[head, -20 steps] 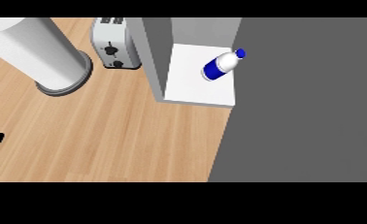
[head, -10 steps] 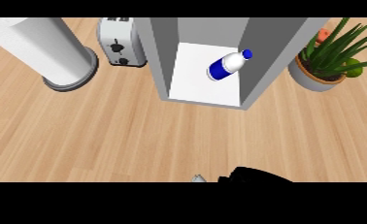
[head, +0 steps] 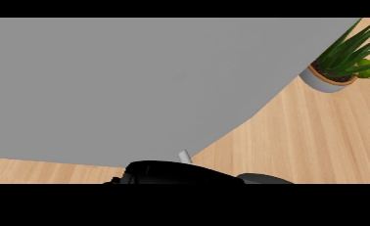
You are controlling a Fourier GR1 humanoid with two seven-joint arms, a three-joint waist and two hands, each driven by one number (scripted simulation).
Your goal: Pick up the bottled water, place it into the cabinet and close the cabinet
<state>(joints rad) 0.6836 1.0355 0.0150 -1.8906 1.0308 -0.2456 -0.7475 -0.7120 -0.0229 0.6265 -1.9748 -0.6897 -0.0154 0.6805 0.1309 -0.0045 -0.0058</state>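
Since the earlier frames, the open cabinet interior, the bottled water lying on its white shelf, the toaster and the white cylinder are no longer seen; almost the whole view is now covered by a flat, plain grey cabinet door [head: 137, 88], smooth and without any mark. Its right edge is seen as a curved line running from the upper right down to the bottom middle. The bottled water is hidden behind this panel, so its look and its place cannot be told now.

At the lower edge, a black, rounded and slightly glossy hand [head: 177, 173] is seen, touching or just under the grey panel. It cannot be told which hand it is, nor whether its fingers are straight or curled, nor whether anything is held. A small light grey piece is seen just above it.

To the right, the wooden counter [head: 303, 137] with light, fine grain is shown. A potted plant [head: 339, 68] with long green leaves is standing in a round grey pot with a brown rim.
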